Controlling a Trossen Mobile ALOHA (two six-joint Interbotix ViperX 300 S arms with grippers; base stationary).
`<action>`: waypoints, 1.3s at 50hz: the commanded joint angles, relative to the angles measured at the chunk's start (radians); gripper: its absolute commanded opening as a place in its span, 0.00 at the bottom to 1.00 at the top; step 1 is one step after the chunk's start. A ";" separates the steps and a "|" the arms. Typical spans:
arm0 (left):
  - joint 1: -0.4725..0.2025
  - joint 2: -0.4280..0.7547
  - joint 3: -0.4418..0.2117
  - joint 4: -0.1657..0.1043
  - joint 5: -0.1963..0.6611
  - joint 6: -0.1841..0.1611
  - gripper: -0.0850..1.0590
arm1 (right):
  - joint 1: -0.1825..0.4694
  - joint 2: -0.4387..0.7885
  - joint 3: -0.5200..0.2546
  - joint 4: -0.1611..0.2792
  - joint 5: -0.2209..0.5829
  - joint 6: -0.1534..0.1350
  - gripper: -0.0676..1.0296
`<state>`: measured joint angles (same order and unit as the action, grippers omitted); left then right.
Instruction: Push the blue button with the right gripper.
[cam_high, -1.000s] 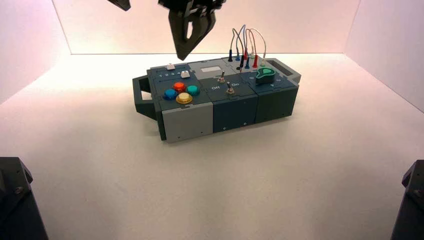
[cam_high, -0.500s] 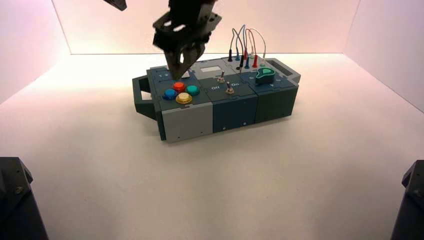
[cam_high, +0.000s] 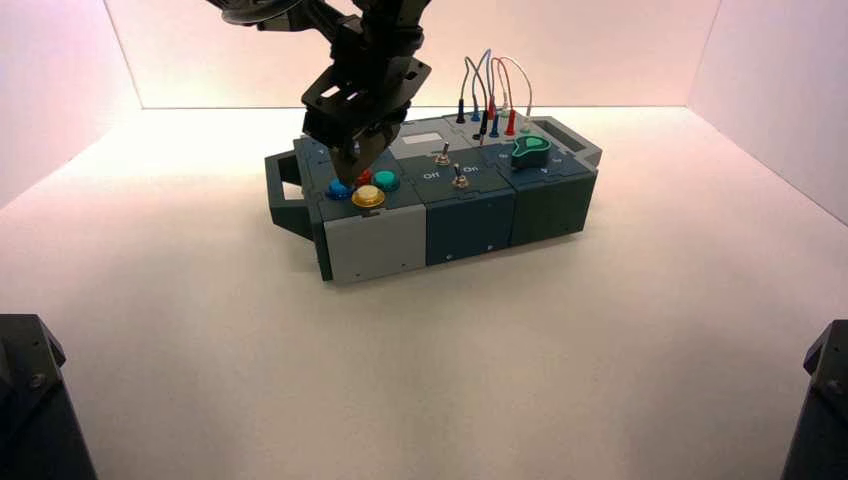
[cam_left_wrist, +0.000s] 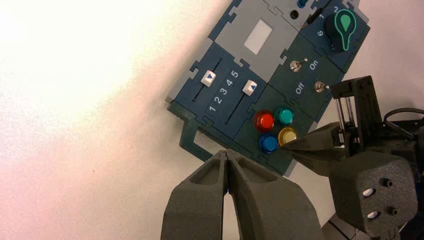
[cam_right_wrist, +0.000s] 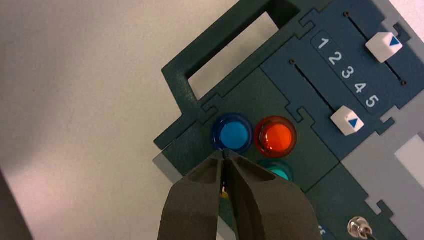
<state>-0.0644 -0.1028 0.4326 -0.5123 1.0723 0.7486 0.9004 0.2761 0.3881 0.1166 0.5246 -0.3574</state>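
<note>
The blue button (cam_high: 339, 188) sits at the left front of the box's button cluster; it also shows in the right wrist view (cam_right_wrist: 231, 132) and the left wrist view (cam_left_wrist: 268, 144). My right gripper (cam_high: 350, 172) is shut, its pointed tip (cam_right_wrist: 225, 152) right at the blue button's rim, above the yellow button. From the left wrist view its tip (cam_left_wrist: 285, 145) lies between the blue and yellow buttons. My left gripper (cam_left_wrist: 228, 154) is shut and empty, held high above the box's left end, only partly in the high view (cam_high: 255, 12).
Red (cam_high: 364, 177), yellow (cam_high: 367, 196) and teal (cam_high: 386, 181) buttons crowd the blue one. Two sliders with white caps (cam_right_wrist: 347, 121) lie behind them. Toggle switches (cam_high: 459, 178), a teal knob (cam_high: 531, 150) and plugged wires (cam_high: 490, 100) stand to the right.
My right gripper has come down from high above the box's back onto the button cluster, its tip now at the blue button and hiding part of the red one.
</note>
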 joint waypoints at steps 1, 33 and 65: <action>0.002 -0.020 -0.029 -0.003 -0.003 0.002 0.05 | 0.005 -0.018 -0.037 -0.002 -0.008 -0.002 0.04; 0.002 -0.020 -0.028 -0.003 -0.003 0.000 0.05 | 0.002 0.009 -0.051 -0.037 -0.046 0.000 0.04; 0.002 -0.020 -0.029 -0.003 -0.005 0.000 0.05 | -0.003 -0.005 -0.071 -0.040 0.014 0.002 0.04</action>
<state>-0.0644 -0.1028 0.4326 -0.5123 1.0707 0.7486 0.8989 0.3191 0.3513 0.0782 0.5185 -0.3574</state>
